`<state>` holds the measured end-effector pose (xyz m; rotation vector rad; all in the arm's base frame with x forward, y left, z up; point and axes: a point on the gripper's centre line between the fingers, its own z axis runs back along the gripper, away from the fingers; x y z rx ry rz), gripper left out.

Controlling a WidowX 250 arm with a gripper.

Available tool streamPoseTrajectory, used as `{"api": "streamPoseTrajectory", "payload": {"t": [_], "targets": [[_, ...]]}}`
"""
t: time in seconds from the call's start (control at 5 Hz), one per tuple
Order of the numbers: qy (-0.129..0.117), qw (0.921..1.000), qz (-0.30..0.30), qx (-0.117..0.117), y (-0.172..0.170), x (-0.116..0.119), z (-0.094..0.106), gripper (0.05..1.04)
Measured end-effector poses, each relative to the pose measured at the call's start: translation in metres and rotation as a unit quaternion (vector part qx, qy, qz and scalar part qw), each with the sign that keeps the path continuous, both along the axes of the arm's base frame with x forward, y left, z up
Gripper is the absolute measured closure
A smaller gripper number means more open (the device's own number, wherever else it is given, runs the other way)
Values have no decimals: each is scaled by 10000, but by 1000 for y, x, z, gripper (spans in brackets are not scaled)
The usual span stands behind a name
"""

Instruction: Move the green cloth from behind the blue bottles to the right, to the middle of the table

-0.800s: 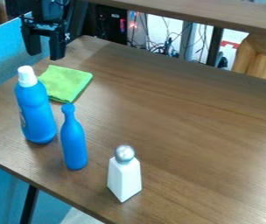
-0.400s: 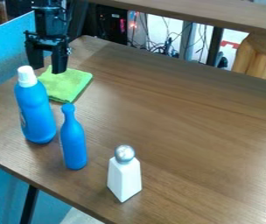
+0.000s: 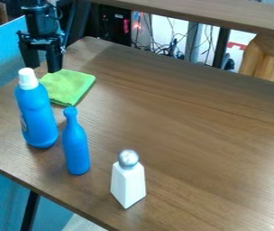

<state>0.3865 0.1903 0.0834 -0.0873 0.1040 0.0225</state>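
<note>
Camera view: green cloth (image 3: 70,86) below end effector (image 3: 43,69).

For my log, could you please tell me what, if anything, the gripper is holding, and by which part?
Nothing is held: the gripper hangs open near the green cloth.

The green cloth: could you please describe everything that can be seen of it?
The green cloth looks soft and apparently folded into a flat, four-sided pad. It lies on the brown table, its left part hidden behind the white-capped blue bottle. The open claw is at its far-left side; whether they touch, I cannot tell.
</note>
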Motion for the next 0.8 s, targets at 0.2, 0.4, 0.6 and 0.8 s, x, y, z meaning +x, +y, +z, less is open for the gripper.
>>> {"api": "streamPoseTrajectory", "payload": {"t": [0.2,0.4,0.6,0.8], "targets": [[-27,9970,404,660,12,3,-13,82],[-9,9958,423,810,10,9,-21,82],[46,9955,435,842,9,14,-35,82],[-156,9946,513,884,9,21,-37,82]]}}
